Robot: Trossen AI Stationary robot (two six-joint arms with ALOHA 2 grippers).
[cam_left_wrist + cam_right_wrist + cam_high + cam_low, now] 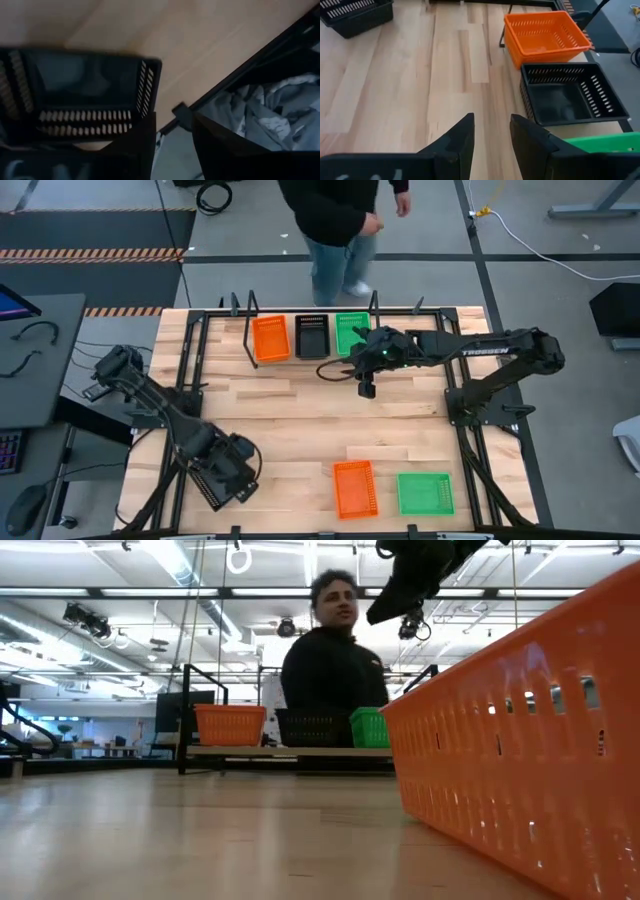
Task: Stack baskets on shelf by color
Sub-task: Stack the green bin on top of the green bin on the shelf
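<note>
Overhead, pale wooden tabletop, grey floor, person

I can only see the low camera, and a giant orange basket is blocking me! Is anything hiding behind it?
Observer: Yes. A green basket sits on the table beside that orange basket, with a gap between them.
Operator: Are there any more baskets near me?
Observer: One black basket, at the table's near left corner. The left arm is right over it, and its jaws are open beside the basket's rim.
Operator: What's the dark thing at the top of my picture?
Observer: That's the right arm. Its jaws are open and empty above the table, just in front of the shelf.
</note>
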